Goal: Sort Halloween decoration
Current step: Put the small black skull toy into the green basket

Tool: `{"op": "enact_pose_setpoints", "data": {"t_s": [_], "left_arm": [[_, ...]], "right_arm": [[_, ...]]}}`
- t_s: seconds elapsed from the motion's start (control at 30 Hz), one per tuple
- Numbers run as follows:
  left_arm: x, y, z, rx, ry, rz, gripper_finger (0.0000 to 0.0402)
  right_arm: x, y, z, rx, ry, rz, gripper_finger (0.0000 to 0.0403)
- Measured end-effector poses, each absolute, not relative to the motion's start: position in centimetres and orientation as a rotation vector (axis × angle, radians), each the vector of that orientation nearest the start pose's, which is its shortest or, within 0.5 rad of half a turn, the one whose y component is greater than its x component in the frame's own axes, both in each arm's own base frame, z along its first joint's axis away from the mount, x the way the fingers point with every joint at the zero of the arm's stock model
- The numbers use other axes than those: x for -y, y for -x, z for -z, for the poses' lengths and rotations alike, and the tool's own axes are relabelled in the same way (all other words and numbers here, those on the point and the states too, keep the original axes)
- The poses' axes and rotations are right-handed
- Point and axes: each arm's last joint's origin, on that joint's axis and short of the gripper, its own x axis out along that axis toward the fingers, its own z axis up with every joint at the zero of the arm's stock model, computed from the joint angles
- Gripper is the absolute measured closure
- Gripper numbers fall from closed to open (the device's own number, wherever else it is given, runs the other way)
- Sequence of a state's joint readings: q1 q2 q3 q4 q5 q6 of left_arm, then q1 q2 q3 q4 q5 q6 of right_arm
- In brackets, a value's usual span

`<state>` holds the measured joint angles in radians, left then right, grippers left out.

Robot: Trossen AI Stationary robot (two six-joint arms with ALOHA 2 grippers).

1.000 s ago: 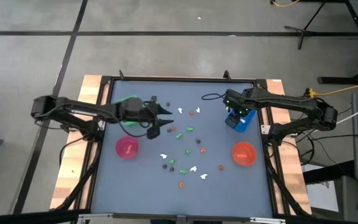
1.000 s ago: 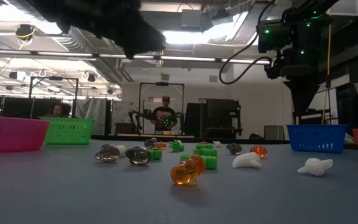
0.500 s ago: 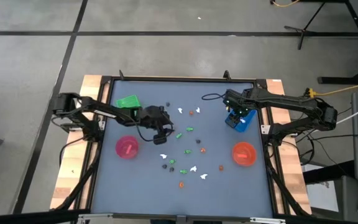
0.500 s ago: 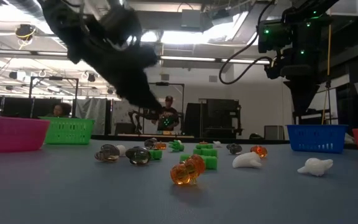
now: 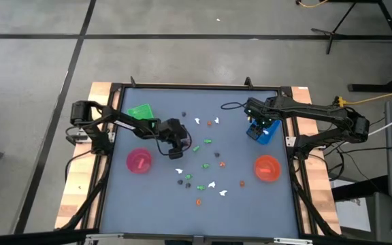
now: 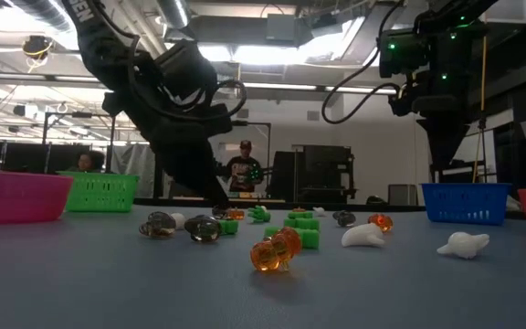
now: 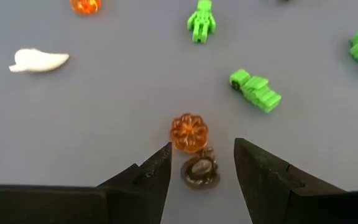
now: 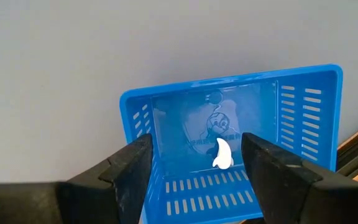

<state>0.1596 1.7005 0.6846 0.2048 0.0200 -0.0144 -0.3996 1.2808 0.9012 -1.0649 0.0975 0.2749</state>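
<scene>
High view: my left tool (image 5: 177,151) sits low over mid-table (image 5: 155,197), beside scattered Halloween decoration figures (image 5: 206,170). My right tool (image 5: 258,129) hangs above the blue tray (image 5: 267,134) near the table's right edge. The near strip of the table lies bare.

Low view: figures (image 6: 277,249) sit in a loose row with bare table in front.

Left wrist view: fingers (image 7: 151,177) wide apart, nothing held; a dark figure (image 7: 200,171) and an orange pumpkin (image 7: 189,132) lie between them.

Right wrist view: fingers (image 8: 132,165) wide, empty; a white figure (image 8: 222,154) lies in the tray. No legible writing.
</scene>
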Motion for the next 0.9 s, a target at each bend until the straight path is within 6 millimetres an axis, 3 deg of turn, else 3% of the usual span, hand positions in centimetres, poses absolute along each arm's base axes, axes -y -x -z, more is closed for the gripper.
{"op": "enact_pose_setpoints", "data": {"t_s": [0.9], "left_arm": [[-4.68, -29.43, -10.98, -0.871, 0.098, -0.145, 0.0245]], "right_arm": [[8.29, -18.91, -22.56, -1.382, -0.440, 0.605, 0.0157]]}}
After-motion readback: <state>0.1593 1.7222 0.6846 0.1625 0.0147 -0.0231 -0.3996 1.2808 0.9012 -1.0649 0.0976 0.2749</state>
